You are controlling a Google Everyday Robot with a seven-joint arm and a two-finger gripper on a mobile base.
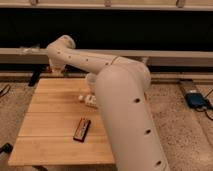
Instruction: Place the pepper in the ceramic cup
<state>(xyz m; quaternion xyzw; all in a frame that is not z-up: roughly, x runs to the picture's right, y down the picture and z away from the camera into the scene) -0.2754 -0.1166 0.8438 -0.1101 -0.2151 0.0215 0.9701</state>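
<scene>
Claw (55, 68) closed above far edge of table (50, 120).

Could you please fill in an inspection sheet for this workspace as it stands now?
Surface: wooden table, slatted top; the robot arm crosses its right part.
Job's things: pepper and ceramic cup, nothing seen; the arm may hide them.
Clutter: dark flat bar near the front; small whitish object mid-table, partly behind the arm, kind unclear.
Grippers: gripper by the table's far left corner, shut; whether it holds anything cannot be told.
Cables: blue box with a lead on the floor at right; dark cable on the floor at left.
Surroundings: speckled floor; dark wall with a pale rail.
</scene>
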